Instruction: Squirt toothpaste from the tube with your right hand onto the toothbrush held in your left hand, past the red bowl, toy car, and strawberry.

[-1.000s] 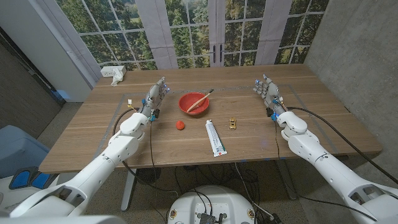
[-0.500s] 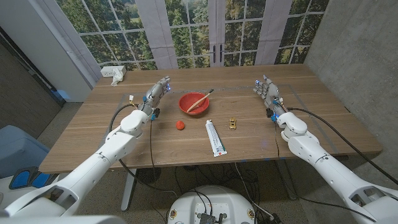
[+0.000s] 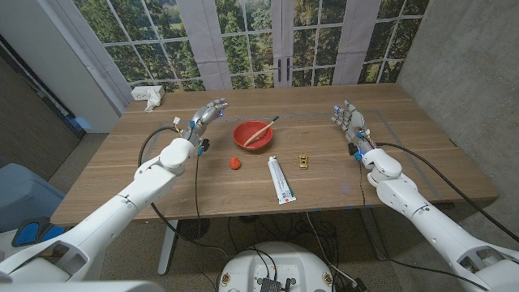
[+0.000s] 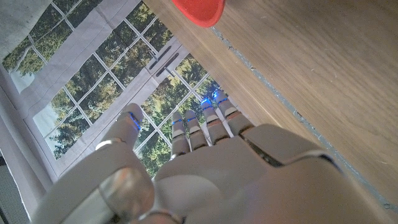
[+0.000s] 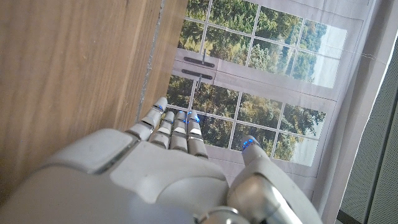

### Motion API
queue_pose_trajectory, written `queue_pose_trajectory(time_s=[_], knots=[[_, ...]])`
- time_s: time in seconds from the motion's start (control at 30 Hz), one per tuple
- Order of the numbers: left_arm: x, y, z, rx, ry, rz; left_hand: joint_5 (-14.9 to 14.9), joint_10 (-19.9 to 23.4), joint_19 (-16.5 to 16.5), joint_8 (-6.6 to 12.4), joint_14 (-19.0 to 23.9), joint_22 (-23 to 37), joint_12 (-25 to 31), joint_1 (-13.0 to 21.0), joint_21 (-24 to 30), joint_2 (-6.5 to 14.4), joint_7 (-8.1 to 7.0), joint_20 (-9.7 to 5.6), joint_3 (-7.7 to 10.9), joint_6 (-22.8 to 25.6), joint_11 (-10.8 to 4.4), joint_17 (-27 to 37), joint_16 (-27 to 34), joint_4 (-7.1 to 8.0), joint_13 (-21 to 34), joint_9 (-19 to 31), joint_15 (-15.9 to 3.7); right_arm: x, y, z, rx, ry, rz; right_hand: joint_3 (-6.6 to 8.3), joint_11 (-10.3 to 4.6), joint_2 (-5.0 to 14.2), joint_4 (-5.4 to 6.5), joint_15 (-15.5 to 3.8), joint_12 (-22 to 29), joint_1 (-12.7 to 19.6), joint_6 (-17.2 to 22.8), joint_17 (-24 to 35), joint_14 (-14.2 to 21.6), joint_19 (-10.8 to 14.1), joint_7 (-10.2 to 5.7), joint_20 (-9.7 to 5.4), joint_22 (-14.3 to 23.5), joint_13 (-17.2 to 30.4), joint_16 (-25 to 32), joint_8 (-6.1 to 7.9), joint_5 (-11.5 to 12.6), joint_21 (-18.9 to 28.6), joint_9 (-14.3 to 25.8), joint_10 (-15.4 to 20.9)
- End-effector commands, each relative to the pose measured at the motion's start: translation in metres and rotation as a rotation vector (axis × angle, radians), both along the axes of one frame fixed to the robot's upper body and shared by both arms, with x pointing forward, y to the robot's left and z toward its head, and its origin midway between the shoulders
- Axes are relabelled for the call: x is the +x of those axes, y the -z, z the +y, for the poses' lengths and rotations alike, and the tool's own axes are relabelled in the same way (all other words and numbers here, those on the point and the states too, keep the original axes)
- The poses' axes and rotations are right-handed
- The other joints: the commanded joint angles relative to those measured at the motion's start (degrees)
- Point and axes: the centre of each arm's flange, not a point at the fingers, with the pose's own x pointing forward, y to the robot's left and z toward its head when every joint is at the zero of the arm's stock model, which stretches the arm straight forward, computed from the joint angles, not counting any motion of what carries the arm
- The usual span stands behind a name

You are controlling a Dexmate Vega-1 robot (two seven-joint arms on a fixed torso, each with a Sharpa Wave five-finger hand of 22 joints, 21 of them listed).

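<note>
Leaning since a moment ago toward the red bowl (image 3: 253, 135), the left hand (image 3: 206, 115) holds nothing, fingers (image 3: 217, 107) apart. Its toothbrush (image 3: 261, 130) lies across that bowl, handle angled away, just beside it. On the tabletop (image 3: 122, 162), the right hand (image 3: 349, 120), likewise spread, stands farther from the toothpaste tube (image 3: 280, 179), which lies lengthwise toward the near edge.

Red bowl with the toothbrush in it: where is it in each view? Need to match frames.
Head view: round red plastic bowl at table centre, between both hands, nearer the left hand.
Left wrist view: a red rim section at the frame edge, beyond the fingers.
Right wrist view: not in it.
Shared landmark: the gridded window behind the table.
</note>
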Motion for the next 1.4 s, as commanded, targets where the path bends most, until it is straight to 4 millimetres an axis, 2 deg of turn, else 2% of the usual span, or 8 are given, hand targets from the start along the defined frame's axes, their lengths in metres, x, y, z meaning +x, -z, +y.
queue_pose_trajectory(time_s=[0.03, 0.4, 0.5, 0.7, 1.03, 1.4], knots=[[-0.012, -0.022, -0.008, 0.162, -0.102, -0.04, -0.41, 0.66, 0.59, 0.28, 0.69, 0.32, 0.3, 0.87, 0.54, -0.02, -0.12, 0.04, 0.11, 0.77, -0.02, 0.33, 0.21, -0.47, 0.09, 0.16, -1.66, -0.003, 0.004, -0.001, 0.005, 0.0, -0.007, -0.04, -0.22, 1.33, -0.39, 0.18, 0.6, 0.45, 0.5, -0.02, 0.76, 0.58, 0.14, 0.3, 0.12, 0.12, 0.31, 0.18, 0.23, -0.37, 0.22, 0.51], [-0.017, -0.039, -0.019, 0.293, -0.128, -0.051, -0.47, 0.9, 0.91, 0.16, 1.1, 0.37, 0.14, 1.1, 0.61, -0.27, 0.0, -0.17, -0.04, 1.21, -0.03, 0.35, 0.11, -0.46, 0.11, 0.18, -1.68, -0.005, 0.007, -0.002, 0.023, 0.002, -0.01, -0.06, 0.0, 1.33, -0.52, 0.17, 0.65, 0.52, 0.68, -0.08, 0.94, 0.84, 0.17, 0.33, 0.12, 0.12, 0.31, 0.22, 0.21, -0.61, 0.23, 0.7], [-0.019, -0.043, -0.023, 0.324, -0.138, -0.058, -0.49, 1.51, 1.51, 0.18, 2.1, 0.41, 0.16, 1.23, 0.81, -0.14, 0.19, -0.22, -0.12, 1.87, -0.28, 0.46, 0.34, -0.28, 0.14, 0.21, -2.24, -0.005, 0.008, -0.002, 0.025, 0.003, -0.013, -0.06, -0.01, 1.33, -0.56, 0.21, 0.65, 0.55, 0.66, -0.09, 0.98, 0.92, 0.13, 0.31, 0.13, 0.12, 0.3, 0.2, 0.21, -0.68, 0.23, 0.7], [-0.023, -0.051, -0.03, 0.404, -0.163, -0.057, -0.5, 3.16, 2.8, 0.07, 4.56, 0.52, 0.27, 1.85, 1.25, -0.02, 0.51, -0.83, -0.18, 2.98, -0.11, 0.59, 0.86, -0.33, 0.17, 0.24, -3.05, -0.005, 0.01, -0.003, 0.031, 0.005, -0.015, -0.06, -0.07, 1.34, -0.65, 0.22, 0.64, 0.61, 0.66, -0.13, 0.99, 0.97, 0.13, 0.33, 0.13, 0.12, 0.26, 0.18, 0.2, -0.86, 0.23, 0.7], [-0.026, -0.059, -0.038, 0.471, -0.167, -0.051, -0.49, 4.7, 4.46, -0.11, 6.51, 0.62, 0.29, 3.19, 1.83, 0.29, 1.02, -1.98, -0.1, 3.8, -0.25, 0.64, 1.14, -0.55, 0.21, 0.29, -3.73, -0.005, 0.013, -0.006, 0.043, 0.006, -0.018, -0.06, -0.02, 1.36, -0.8, 0.32, 0.66, 0.72, 0.69, -0.19, 1.04, 1.16, 0.13, 0.32, 0.14, 0.12, 0.21, 0.16, 0.18, -1.16, 0.24, 0.79], [-0.029, -0.067, -0.049, 0.536, -0.189, -0.049, -0.5, 6.09, 5.15, 0.35, 7.45, 0.67, 0.33, 4.41, 2.05, 0.08, 1.29, -2.5, -0.14, 6.02, -0.47, 0.6, 1.04, -0.8, 0.24, 0.34, -4.17, -0.005, 0.017, -0.01, 0.058, 0.004, -0.02, -0.1, 0.06, 1.39, -0.9, 0.27, 0.73, 0.75, 0.82, -0.23, 1.1, 1.39, 0.07, 0.34, 0.15, 0.13, 0.15, 0.18, 0.16, -1.51, 0.24, 1.05]])
